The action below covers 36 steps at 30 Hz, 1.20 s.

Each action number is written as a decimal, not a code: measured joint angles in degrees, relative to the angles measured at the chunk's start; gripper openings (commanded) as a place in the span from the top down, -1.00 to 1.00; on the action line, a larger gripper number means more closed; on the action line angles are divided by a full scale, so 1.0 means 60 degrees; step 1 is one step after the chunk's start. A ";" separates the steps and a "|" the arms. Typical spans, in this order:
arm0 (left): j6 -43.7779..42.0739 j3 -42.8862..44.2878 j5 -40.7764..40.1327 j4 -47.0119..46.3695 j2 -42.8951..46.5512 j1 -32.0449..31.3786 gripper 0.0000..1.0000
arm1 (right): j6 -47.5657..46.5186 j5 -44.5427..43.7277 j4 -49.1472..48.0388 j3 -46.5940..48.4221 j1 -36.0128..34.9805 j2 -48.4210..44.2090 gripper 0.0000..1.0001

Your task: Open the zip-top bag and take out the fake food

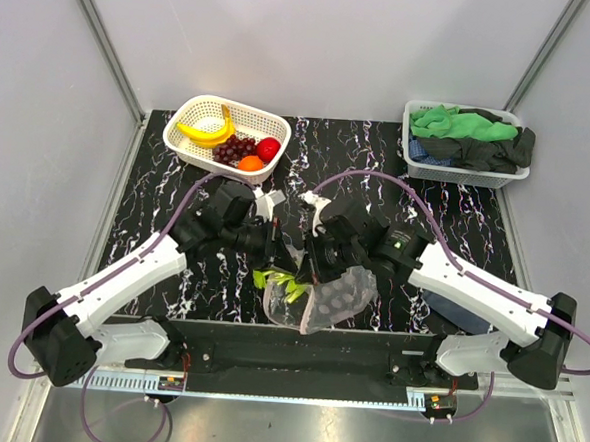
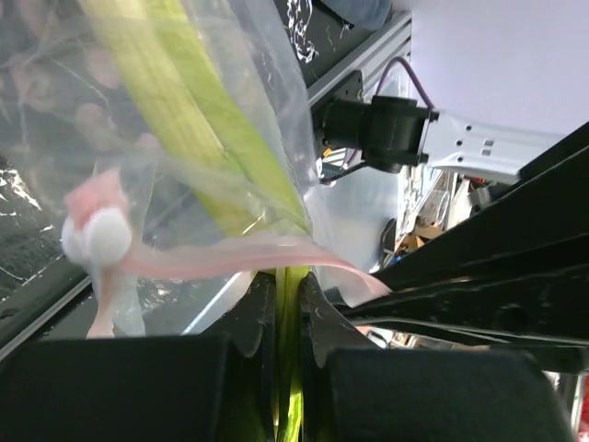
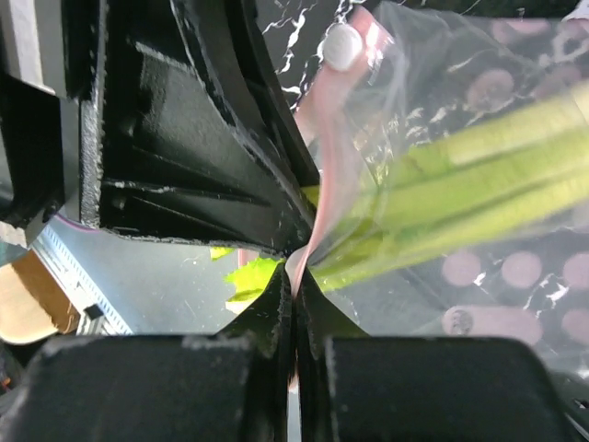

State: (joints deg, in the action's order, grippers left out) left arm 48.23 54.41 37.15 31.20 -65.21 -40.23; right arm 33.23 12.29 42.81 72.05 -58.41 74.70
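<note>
Between the jaws of the left gripper (image 2: 290,299), closed down tight, the near end of the pale-green stalks (image 2: 216,138) is being pinched. The rest of their length is lying beyond the fingertips inside the zip-top bag (image 2: 267,74), passing under its pink zip strip (image 2: 230,253). Just opposite, the right gripper (image 3: 295,276) is clamping its jaws together on the bag's pink lip, with the clear pouch spreading out beyond its fingertips. The step in hand is probably drawing the stalks out through the mouth. Doing it well is calling for a straight pull along their length while the right gripper is bracing the lip, so the soft film is not dragging along or snagging them. Far ahead of both grippers, the banana (image 1: 205,132), grapes (image 1: 231,149) and red fruit (image 1: 268,148) are sitting in the white basket (image 1: 252,108).
</note>
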 measured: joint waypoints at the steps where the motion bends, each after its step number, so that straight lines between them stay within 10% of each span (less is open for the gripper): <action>1: 0.0007 0.0120 -0.0066 0.0109 -0.0058 0.0007 1.00 | 0.0007 -0.0062 0.0004 -0.0015 0.0004 -0.0036 1.00; 12: -0.0368 0.0535 0.0317 0.0914 0.0087 0.0193 1.00 | 0.0273 -0.1461 0.0444 -0.0113 0.0135 -0.0171 1.00; 26: -0.0280 0.0783 0.1293 0.1949 0.3814 0.0255 1.00 | 0.0029 -0.2146 0.0841 -0.0506 0.1880 0.0007 1.00; 36: -0.1228 0.5472 -0.2346 0.4951 0.3614 0.0262 1.00 | -0.0474 -0.1803 0.0922 -0.0514 0.2328 0.0725 1.00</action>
State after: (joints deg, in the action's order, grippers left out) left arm 40.86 87.24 23.07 60.90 -43.53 -38.65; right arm 30.39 1.48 48.34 68.97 -44.45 79.05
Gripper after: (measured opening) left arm 0.072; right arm 0.010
